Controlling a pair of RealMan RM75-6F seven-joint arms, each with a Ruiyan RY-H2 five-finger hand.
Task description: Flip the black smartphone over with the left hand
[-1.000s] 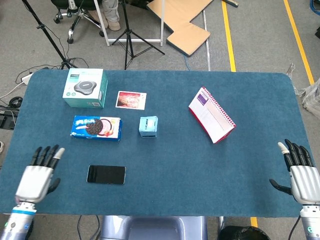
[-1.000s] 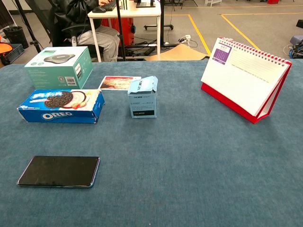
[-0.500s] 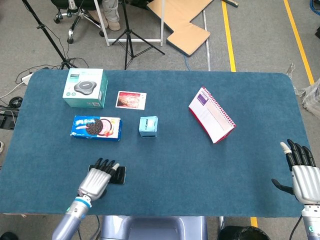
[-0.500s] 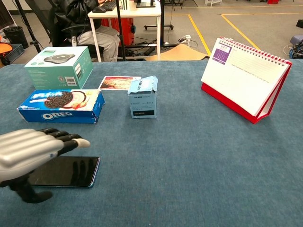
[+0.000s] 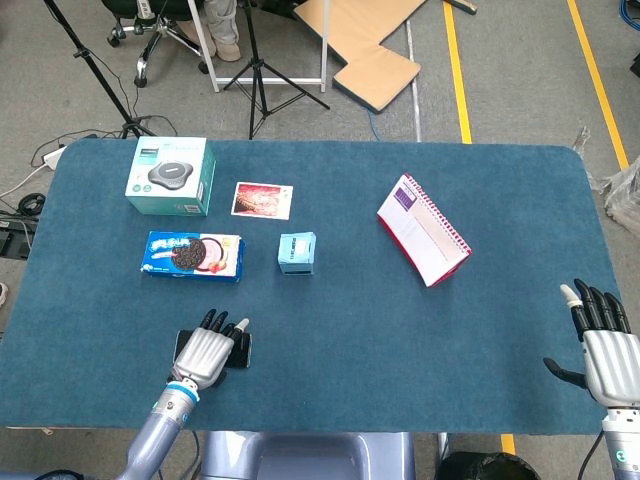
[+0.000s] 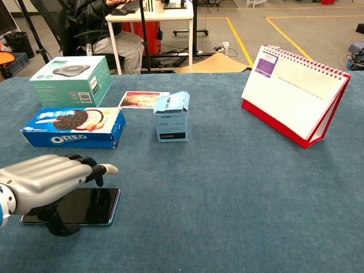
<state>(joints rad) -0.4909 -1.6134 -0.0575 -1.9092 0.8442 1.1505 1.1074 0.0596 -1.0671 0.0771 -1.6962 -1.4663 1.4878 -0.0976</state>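
The black smartphone [image 6: 94, 206] lies flat on the blue table near its front left edge, screen side dark and glossy; in the head view only its ends [image 5: 244, 350] peek out from under my hand. My left hand [image 6: 42, 181] hovers right over the phone, palm down, fingers stretched forward and a little apart, thumb reaching down beside the phone's near edge. I cannot tell whether it touches the phone. The same hand [image 5: 210, 347] covers most of the phone from above. My right hand [image 5: 603, 345] hovers open at the table's front right corner, fingers spread, holding nothing.
An Oreo box [image 6: 74, 127] lies just behind the phone. A teal box [image 6: 71, 79], a photo card [image 6: 143, 99] and a small light-blue carton [image 6: 172, 117] stand further back. A red-and-white desk calendar [image 6: 296, 98] stands at the right.
My left hand has moved from the table's left front corner rightward over the phone and has settled lower and further forward on it. The right hand has stayed put.
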